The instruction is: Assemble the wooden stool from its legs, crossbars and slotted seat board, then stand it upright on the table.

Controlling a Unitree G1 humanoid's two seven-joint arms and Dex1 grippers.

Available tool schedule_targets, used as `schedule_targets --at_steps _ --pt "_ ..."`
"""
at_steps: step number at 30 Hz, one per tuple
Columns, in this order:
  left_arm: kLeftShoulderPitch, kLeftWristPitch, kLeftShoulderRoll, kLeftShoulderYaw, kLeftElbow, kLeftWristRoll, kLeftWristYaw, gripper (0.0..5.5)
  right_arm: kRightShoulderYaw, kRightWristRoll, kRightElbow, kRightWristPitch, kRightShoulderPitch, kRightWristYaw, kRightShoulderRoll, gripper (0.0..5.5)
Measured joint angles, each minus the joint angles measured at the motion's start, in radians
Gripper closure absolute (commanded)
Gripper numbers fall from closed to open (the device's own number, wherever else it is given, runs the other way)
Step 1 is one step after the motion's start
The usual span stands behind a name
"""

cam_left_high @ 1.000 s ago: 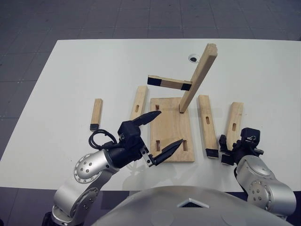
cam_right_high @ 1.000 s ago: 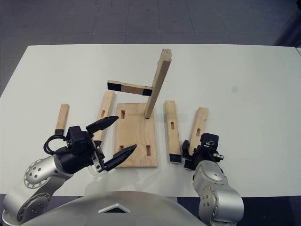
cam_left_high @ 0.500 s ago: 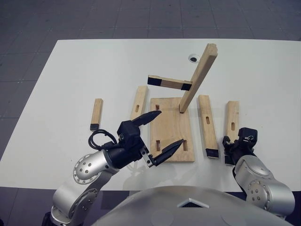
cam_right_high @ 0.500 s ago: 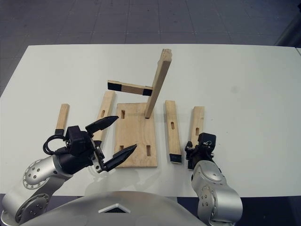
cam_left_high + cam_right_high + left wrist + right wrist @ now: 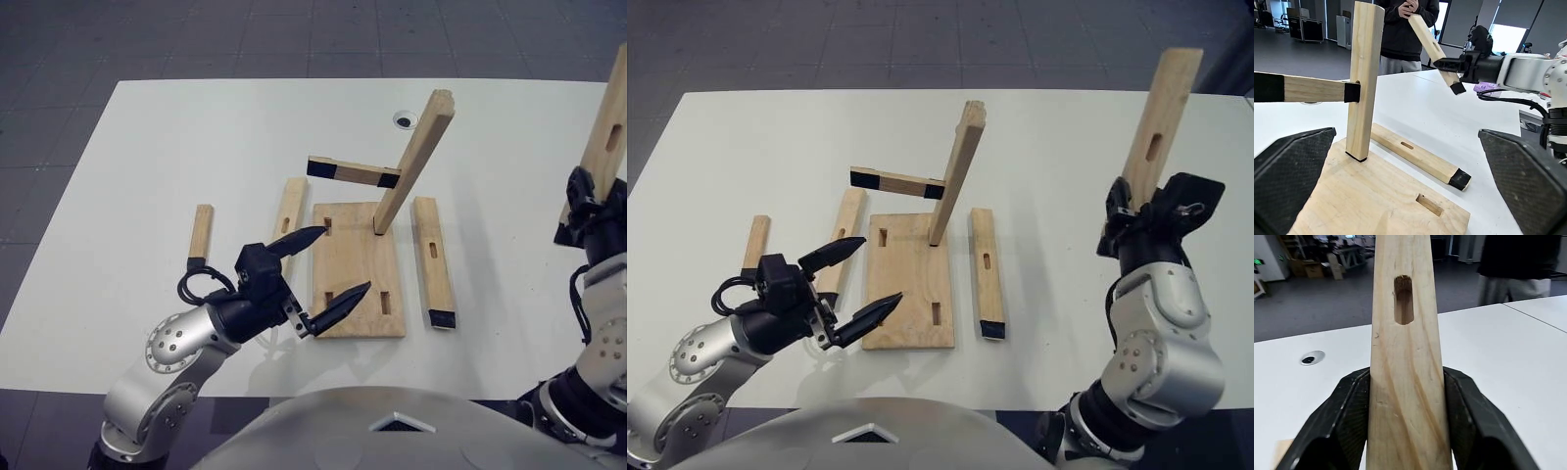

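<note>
The slotted seat board (image 5: 357, 269) lies flat mid-table. One leg (image 5: 415, 162) stands tilted in its far right slot, with a black-tipped crossbar (image 5: 353, 172) sticking out to the left. My left gripper (image 5: 345, 258) hovers open over the board's near left part, holding nothing; its pads (image 5: 1288, 171) frame the board (image 5: 1361, 200) and the standing leg (image 5: 1364, 78). At the right, my right gripper (image 5: 1136, 220) is shut on another slotted leg (image 5: 1156, 127), held in the air and pointing up; its fingers (image 5: 1352, 416) clamp that leg (image 5: 1405, 382).
A loose leg (image 5: 432, 259) lies right of the board and another (image 5: 289, 213) left of it. A short black-tipped crossbar (image 5: 201, 235) lies farther left. A round hole (image 5: 404, 119) is set in the table's far part. White table (image 5: 147, 157) surrounds the parts.
My right gripper has lifted the leg off the table near the front right and swung it up, end pointing upward. The left gripper has shifted slightly and stays open.
</note>
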Motion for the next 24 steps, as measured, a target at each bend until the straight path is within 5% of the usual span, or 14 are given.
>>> schedule_targets --at_steps 6,11,24 --pt "-0.046 0.009 0.024 0.07 0.063 -0.121 -0.086 0.09 -0.027 0.451 -0.089 -0.19 0.091 0.319 -0.027 3.45" --pt "-0.109 0.062 0.065 0.171 0.129 -0.365 -0.203 0.09 -0.003 0.666 -0.106 -0.305 0.227 0.539 -0.165 3.45" --pt "-0.242 0.192 0.099 0.183 0.23 -0.611 -0.442 0.09 0.481 0.514 -0.107 -0.461 0.278 0.743 -0.361 3.45"
